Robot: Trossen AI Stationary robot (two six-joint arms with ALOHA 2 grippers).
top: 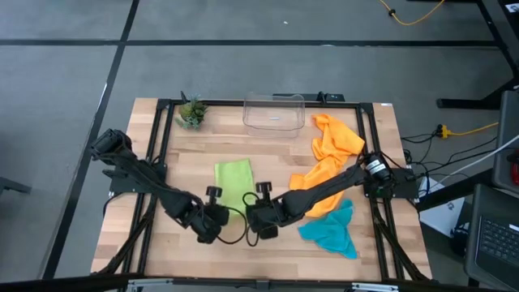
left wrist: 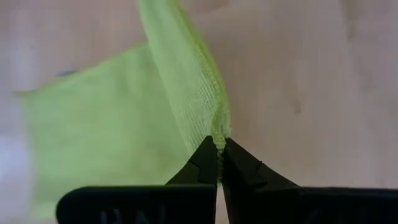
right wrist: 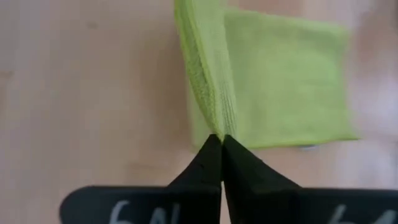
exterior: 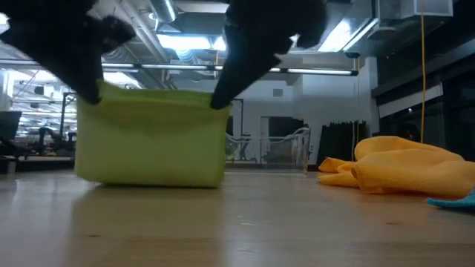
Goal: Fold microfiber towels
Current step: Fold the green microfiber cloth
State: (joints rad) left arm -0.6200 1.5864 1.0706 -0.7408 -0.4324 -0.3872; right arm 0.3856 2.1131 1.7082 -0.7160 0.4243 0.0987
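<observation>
Both arms reach low over the wooden surface (top: 162,243), left tool (left wrist: 217,149) and right tool (right wrist: 222,142) each pinched tight on a corner of the soft lime green square towel (exterior: 152,137).

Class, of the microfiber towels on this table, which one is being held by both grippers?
The lime green microfiber towel: the left gripper and right gripper each pinch an edge. The orange microfiber towels and teal blue microfiber towel lie untouched.

Both arms are matte black, jointed tubes with knobby housings and thin black cables trailing alongside, the right arm bearing a silver ring near its base, each wedge-shaped finger black, the right hand's (right wrist: 221,144) block showing pale markings.
</observation>
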